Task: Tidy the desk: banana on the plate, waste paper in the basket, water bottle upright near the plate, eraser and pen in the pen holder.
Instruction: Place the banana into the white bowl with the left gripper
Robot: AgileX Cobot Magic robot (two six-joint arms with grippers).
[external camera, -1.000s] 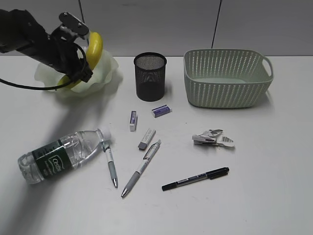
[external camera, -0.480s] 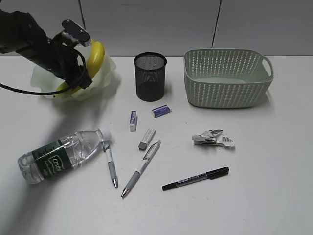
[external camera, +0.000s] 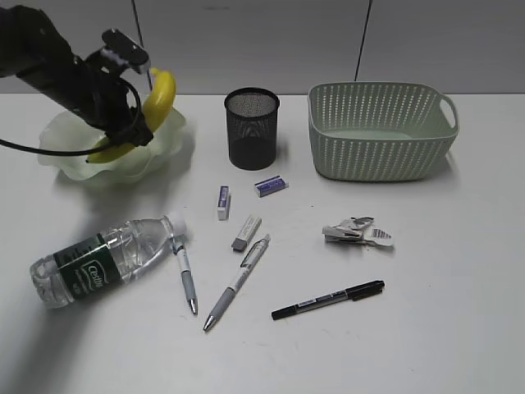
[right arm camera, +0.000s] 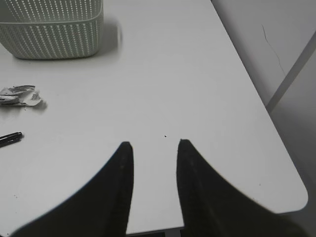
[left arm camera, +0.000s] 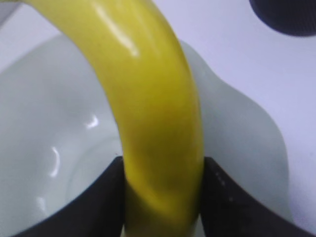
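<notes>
Banana (left arm camera: 158, 123): curved, yellow, over the ruffled pale-green plate (external camera: 74, 160), pinched mid-length by the left gripper (external camera: 123, 123). Likely soft-fleshed and smooth-skinned (bruises under a hard squeeze); mid-body hold suits it. Right gripper (right arm camera: 153, 148): fingers parted, empty, above bare desk (right arm camera: 197, 74).

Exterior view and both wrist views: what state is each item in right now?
banana: gripped by left gripper, over the plate
plate: holds no loose item
water bottle: lying on its side, capped
pen holder: upright
basket: upright, nothing visible inside
waste paper: on the desk
right gripper: open, holding nothing
</notes>
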